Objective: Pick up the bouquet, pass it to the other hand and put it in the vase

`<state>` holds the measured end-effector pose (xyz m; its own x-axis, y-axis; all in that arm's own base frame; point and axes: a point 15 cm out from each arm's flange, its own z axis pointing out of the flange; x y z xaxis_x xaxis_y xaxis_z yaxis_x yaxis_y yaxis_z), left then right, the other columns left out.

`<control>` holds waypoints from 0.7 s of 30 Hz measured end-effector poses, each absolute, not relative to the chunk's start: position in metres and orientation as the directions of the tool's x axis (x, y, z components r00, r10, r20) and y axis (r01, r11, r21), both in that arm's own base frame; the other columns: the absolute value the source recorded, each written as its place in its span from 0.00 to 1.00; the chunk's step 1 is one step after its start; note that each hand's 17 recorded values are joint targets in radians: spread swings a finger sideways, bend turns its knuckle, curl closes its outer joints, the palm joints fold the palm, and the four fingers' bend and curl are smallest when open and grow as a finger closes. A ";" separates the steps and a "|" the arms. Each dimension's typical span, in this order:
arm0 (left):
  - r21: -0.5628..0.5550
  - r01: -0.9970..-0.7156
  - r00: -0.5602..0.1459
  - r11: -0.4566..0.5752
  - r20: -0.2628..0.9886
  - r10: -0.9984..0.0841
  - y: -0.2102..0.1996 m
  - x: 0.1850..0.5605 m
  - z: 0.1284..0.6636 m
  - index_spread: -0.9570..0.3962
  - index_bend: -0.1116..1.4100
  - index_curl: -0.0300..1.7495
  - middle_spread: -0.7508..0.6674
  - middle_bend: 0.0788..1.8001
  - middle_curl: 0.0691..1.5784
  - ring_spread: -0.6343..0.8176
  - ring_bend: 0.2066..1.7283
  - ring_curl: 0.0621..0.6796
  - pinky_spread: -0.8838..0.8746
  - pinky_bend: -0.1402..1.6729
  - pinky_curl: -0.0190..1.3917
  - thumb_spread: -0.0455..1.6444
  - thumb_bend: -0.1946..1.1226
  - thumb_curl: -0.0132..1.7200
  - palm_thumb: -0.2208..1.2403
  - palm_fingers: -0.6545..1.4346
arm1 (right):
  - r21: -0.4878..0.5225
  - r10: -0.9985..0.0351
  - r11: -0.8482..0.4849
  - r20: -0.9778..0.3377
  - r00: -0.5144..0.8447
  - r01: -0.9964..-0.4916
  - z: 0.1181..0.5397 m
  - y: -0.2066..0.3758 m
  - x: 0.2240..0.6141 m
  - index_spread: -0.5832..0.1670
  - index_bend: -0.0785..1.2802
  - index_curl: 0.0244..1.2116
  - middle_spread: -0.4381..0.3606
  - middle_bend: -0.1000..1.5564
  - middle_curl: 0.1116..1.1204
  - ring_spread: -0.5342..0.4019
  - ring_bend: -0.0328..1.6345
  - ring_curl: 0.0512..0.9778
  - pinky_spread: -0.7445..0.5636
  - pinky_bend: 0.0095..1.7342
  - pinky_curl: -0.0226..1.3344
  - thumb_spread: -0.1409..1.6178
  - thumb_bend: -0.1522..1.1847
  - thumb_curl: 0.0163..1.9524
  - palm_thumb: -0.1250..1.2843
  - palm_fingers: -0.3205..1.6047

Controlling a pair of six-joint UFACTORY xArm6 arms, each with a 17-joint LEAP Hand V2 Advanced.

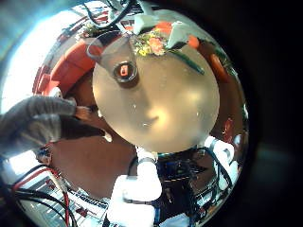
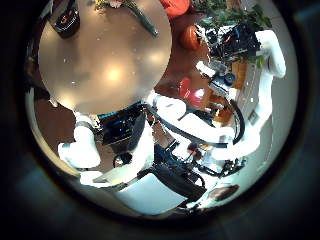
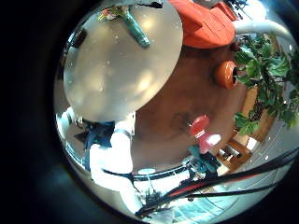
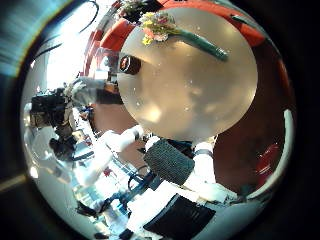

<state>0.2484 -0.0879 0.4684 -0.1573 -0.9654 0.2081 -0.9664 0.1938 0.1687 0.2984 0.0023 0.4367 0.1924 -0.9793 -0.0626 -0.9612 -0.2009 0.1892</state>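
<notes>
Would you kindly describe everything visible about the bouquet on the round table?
The bouquet lies flat on the round table, near its edge and apart from the dark vase. One end is a cluster of small blossoms; a long wrapped stem bundle runs from it across the tabletop. Its material cannot be told. No hand touches it.

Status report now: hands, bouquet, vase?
Bouquet lying on the round table, not held. Vase upright on the table, apart from it. Hands high above; fingers' state unclear. Nothing in the way.
</notes>
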 end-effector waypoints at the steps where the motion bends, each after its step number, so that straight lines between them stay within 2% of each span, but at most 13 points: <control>1: 0.172 -0.966 -0.159 0.196 0.208 -0.965 -0.088 0.250 0.468 0.80 0.19 0.22 0.84 0.07 0.17 0.82 0.21 0.22 0.81 0.18 0.21 0.66 0.13 0.20 0.38 0.36 | 0.195 -0.979 -0.204 -0.066 0.195 -0.959 0.435 0.002 0.300 0.33 0.18 0.24 0.58 0.26 0.26 0.61 0.41 0.15 0.87 0.27 0.16 0.78 0.10 0.12 0.29 0.36; 10: 0.172 -0.951 -0.222 0.255 0.191 -0.956 -0.102 0.253 0.470 0.80 0.19 0.22 0.84 0.07 0.17 0.82 0.21 0.22 0.81 0.18 0.21 0.66 0.13 0.20 0.38 0.36 | 0.220 -0.980 -0.199 -0.077 0.186 -0.955 0.427 0.000 0.305 0.33 0.18 0.24 0.58 0.26 0.26 0.61 0.41 0.15 0.87 0.27 0.16 0.79 0.10 0.12 0.28 0.36; 16: 0.183 -0.922 -0.315 0.341 0.156 -0.936 -0.115 0.247 0.466 0.80 0.19 0.22 0.84 0.07 0.17 0.83 0.21 0.21 0.81 0.18 0.20 0.66 0.13 0.20 0.38 0.36 | 0.235 -0.983 -0.176 -0.089 0.160 -0.956 0.424 -0.005 0.299 0.34 0.18 0.24 0.57 0.26 0.26 0.60 0.42 0.15 0.86 0.29 0.16 0.79 0.10 0.12 0.28 0.38; 21: 0.235 -0.899 -0.348 0.369 0.130 -0.929 -0.112 0.230 0.465 0.80 0.19 0.22 0.84 0.07 0.17 0.83 0.21 0.22 0.81 0.18 0.20 0.66 0.13 0.20 0.38 0.36 | 0.239 -0.989 -0.140 -0.089 0.122 -0.961 0.422 -0.014 0.301 0.38 0.17 0.22 0.55 0.28 0.27 0.56 0.46 0.17 0.82 0.31 0.16 0.79 0.10 0.12 0.30 0.40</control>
<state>0.2301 -0.1121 0.4645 -0.3476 -0.9287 0.1295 -0.8990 0.3693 0.2354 0.3007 -0.0141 0.4224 0.1216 -0.9886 -0.0892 -0.9610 -0.1398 0.2386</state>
